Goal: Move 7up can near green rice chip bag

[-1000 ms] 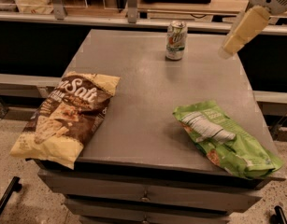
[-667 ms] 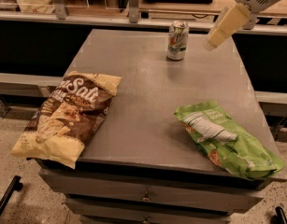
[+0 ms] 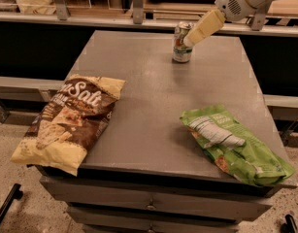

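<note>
Where a second ago the gripper [image 3: 192, 37] hung off to the right of the 7up can [image 3: 181, 44], above the table's far right corner, it has since swung left, and its cream tip now overlaps the can's upper right side in the camera view; whether it touches the can or only passes in front of it cannot be told, but the claw is open. The can has not moved; it stands upright near the far edge of the grey table [image 3: 148, 81], a little right of centre. Both bags lie as before; the green rice chip bag [image 3: 236, 147] is flat at the near right corner, well apart from the can, its white label panel facing up; the brown-and-cream bag [image 3: 71, 120] sprawls over the near left edge. Neither bag shows its contents. Beneath the tabletop, the drawers [image 3: 148, 203] are closed.
</note>
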